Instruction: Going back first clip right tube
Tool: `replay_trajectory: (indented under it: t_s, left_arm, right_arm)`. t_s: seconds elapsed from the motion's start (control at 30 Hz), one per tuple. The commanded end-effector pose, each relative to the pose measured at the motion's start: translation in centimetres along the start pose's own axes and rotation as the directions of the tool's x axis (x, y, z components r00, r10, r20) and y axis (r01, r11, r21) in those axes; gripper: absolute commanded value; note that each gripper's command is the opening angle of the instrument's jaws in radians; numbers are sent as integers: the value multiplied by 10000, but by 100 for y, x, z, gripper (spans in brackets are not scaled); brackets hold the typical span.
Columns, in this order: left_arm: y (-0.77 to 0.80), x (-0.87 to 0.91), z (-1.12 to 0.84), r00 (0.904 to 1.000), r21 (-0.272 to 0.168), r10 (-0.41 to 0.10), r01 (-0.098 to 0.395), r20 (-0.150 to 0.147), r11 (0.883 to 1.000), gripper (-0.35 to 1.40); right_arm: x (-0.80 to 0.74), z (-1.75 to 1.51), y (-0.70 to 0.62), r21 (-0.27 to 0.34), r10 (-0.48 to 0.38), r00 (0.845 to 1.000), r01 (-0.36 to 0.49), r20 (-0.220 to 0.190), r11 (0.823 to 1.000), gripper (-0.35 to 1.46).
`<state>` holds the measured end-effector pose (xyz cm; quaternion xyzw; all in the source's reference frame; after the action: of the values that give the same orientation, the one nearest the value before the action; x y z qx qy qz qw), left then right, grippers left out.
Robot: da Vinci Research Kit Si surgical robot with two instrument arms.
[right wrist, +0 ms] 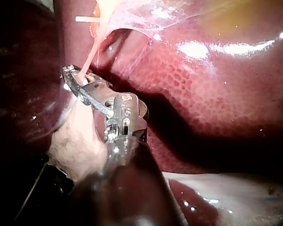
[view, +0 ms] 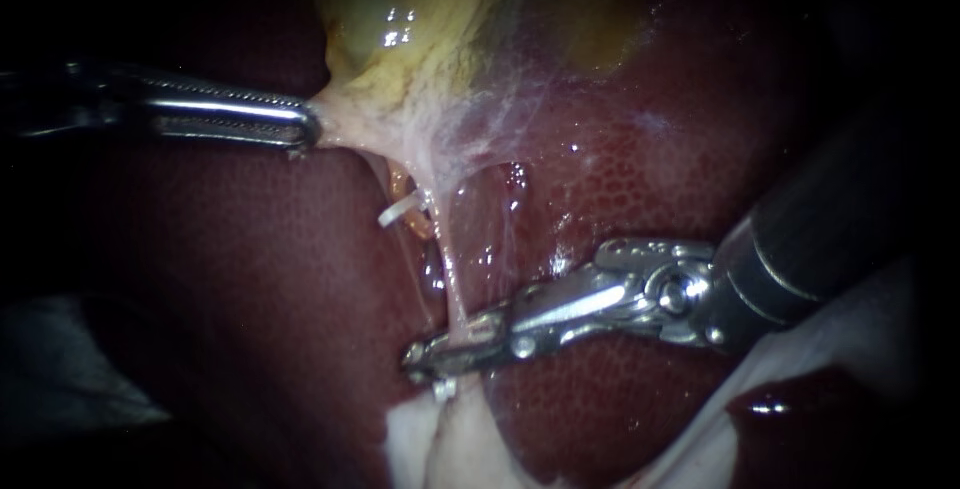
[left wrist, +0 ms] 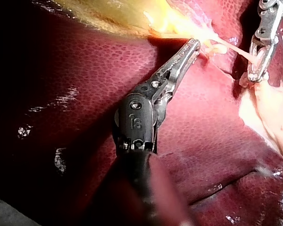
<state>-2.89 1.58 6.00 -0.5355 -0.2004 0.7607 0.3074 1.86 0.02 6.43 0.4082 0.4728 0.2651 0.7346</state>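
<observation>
On glossy gallbladder (view: pixel 400 39) | left instrument (view: pixel 305 129) clamps its rim | right instrument (view: pixel 450 349) clamps stringy tube (view: pixel 450 269)

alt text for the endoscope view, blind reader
The right instrument holds a thin pale tube taut over the liver, while the left instrument grips the gallbladder edge. A white clip sits beside the tube.

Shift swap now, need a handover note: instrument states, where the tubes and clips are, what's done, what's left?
Left instrument: shut on gallbladder tissue, holding it taut.
Right instrument: tip at the thin right tube, which crosses it; grip unclear.
A white clip sits on the left tube.
Done: a clip on the right tube cannot be confirmed, as the tip hides the spot.
Left: probably ease the right instrument back, then check the tube.
</observation>
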Motion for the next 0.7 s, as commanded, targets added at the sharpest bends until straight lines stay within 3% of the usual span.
replay_trajectory:
  t_s: [0.03, 0.4, 0.7]
  left_arm:
    - [0, 0, 0, 10000, 5, 1, -1, -2, 10000, -35]
    - [0, 0, -1, 10000, 5, 3, -3, 28, 10000, -35]
    - [0, 0, -1, 10000, 3, 4, -4, 29, 10000, -35]
  right_arm:
    - [0, 0, 0, -2, -7, 10000, 7, -7, 10000, -35]
    - [0, 0, 3, -2, -596, 9982, 596, -4, 9982, -34]
    - [0, 4, 5, -73, -1253, 9921, 1252, -23, 9921, 7]
